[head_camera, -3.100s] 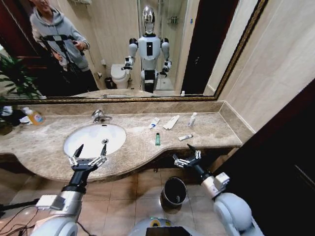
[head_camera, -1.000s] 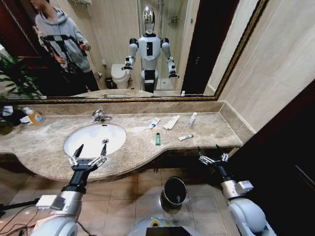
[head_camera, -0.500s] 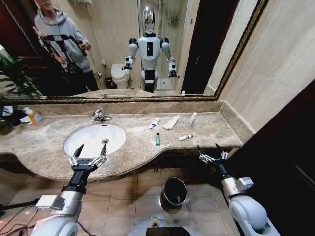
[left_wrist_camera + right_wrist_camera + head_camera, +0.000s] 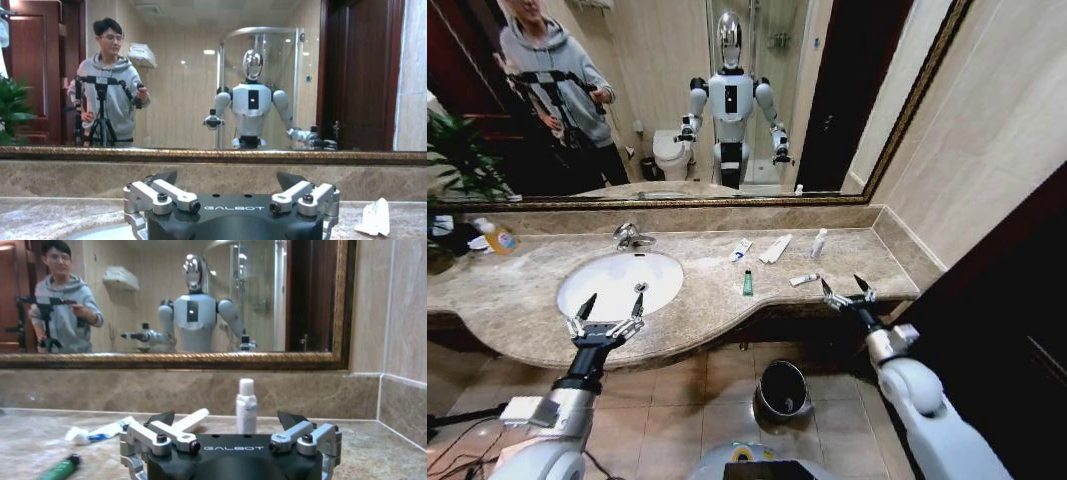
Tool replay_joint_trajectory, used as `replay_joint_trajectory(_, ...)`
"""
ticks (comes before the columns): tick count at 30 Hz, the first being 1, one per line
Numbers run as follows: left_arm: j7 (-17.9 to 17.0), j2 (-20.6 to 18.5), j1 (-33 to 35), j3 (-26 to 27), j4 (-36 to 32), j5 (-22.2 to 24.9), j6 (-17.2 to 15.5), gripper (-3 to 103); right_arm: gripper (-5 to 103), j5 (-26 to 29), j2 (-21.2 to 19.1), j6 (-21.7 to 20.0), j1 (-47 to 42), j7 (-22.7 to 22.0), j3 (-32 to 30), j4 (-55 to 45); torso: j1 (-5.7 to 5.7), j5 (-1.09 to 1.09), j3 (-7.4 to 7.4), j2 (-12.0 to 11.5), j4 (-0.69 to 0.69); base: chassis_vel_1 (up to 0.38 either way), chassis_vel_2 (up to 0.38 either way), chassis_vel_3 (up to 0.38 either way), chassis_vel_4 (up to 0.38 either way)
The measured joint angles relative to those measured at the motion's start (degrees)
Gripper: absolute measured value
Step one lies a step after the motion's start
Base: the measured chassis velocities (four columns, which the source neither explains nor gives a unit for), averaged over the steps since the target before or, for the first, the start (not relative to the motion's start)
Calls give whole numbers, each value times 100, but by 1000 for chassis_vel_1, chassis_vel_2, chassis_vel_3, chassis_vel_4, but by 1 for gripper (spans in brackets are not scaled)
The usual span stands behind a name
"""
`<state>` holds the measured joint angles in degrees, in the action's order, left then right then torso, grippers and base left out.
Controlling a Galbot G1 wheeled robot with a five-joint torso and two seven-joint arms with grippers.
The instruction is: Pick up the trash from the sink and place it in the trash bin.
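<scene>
The trash lies on the marble counter right of the sink (image 4: 619, 284): a green tube (image 4: 747, 283), a white mini tube (image 4: 803, 280), a tiny white bottle (image 4: 818, 243), long flat white packets (image 4: 775, 248) and a white tube (image 4: 741, 250). My right gripper (image 4: 848, 291) is open at the counter's front right edge, just right of the mini tube. Its wrist view looks over my right gripper (image 4: 227, 419) at the white bottle (image 4: 246, 406) and green tube (image 4: 59, 470). My left gripper (image 4: 607, 318) hangs open at the basin's front rim. The black trash bin (image 4: 782, 388) stands on the floor below.
A chrome faucet (image 4: 630, 237) stands behind the basin. An orange-yellow bottle (image 4: 497, 237) and a plant sit at the far left. A large mirror backs the counter, and a dark door panel (image 4: 1017, 300) is close on the right.
My right arm has moved sideways to the counter's front right edge. The left arm has not moved.
</scene>
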<state>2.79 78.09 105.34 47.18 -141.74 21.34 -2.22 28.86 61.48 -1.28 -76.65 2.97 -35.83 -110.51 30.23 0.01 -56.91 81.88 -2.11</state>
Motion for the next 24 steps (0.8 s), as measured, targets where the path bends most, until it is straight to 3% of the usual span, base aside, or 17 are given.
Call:
replay_joint_trajectory(12, 1, 0, 0, 0, 0, 0, 0, 100, 100, 91, -233, 98, 1465, 45, 630, 1484, 0, -2, 0, 0, 0, 0, 0, 0, 0)
replay_joint_trajectory(24, 1, 0, 0, 0, 0, 0, 0, 100, 100, -66, 55, 109, 2738, 47, 1494, 2657, 0, -2, 0, 0, 0, 0, 0, 0, 0)
